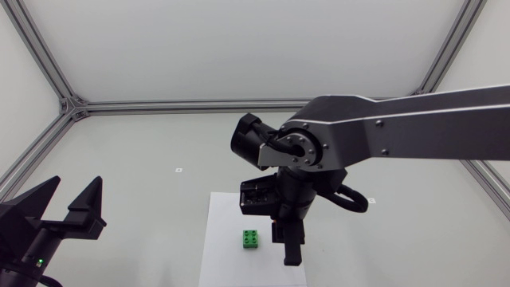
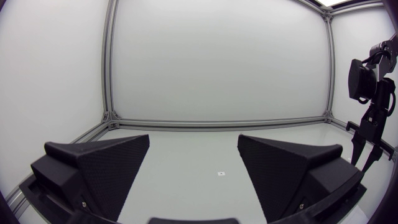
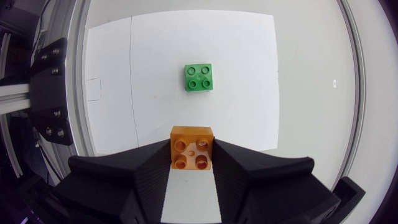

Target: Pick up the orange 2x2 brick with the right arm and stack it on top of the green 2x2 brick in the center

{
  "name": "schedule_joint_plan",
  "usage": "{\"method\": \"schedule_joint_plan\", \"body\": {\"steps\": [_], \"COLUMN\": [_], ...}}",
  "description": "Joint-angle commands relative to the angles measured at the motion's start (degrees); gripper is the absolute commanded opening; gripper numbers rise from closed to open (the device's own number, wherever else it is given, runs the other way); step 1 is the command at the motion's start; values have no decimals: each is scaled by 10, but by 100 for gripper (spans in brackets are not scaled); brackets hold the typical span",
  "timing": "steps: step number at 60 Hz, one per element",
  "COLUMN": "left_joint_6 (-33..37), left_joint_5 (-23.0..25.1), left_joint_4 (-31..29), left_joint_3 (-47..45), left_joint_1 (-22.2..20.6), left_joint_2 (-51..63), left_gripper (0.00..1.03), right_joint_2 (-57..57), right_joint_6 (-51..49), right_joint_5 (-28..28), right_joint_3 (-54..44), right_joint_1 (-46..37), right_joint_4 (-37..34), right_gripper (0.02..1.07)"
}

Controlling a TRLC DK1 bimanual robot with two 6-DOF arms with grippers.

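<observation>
So the biggest thing here is the pale grey table (image 1: 143,135). My right arm (image 1: 398,127) comes in over it from the side and bends down past the middle. My left gripper (image 2: 194,148) is well apart from all that, with its two wedge fingers spread wide.

Under my right gripper (image 3: 191,163) there's a white sheet of paper (image 3: 236,74) lying flat on the table, and it runs out ahead of the fingers too.

The right gripper is clamped on the orange 2x2 brick (image 3: 192,147). One finger presses on each side of it, so the gap is only as wide as the brick. The brick sits right at the fingertips, and the face with four round circles points up at the wrist camera.

The green 2x2 brick (image 3: 198,77) is straight ahead of that gripper, studs up on the sheet and apart from the orange one. From the head view it's just beside the lowered finger.

Smallest bit: a tiny mark (image 2: 220,173) on the table, ahead of my left gripper.
</observation>
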Motion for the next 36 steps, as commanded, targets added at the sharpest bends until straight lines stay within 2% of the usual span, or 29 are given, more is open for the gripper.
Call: {"method": "schedule_joint_plan", "body": {"steps": [1,36], "left_joint_6": [7,7], "left_joint_5": [3,3], "left_joint_4": [-8,-9], "left_joint_3": [-23,-23], "left_joint_1": [1,1], "left_joint_2": [-5,-5], "left_gripper": [99,99], "right_joint_2": [18,73], "right_joint_6": [11,10], "right_joint_5": [5,-4], "right_joint_3": [22,74], "right_joint_1": [7,37], "right_joint_4": [-3,5], "right_gripper": [19,19]}}
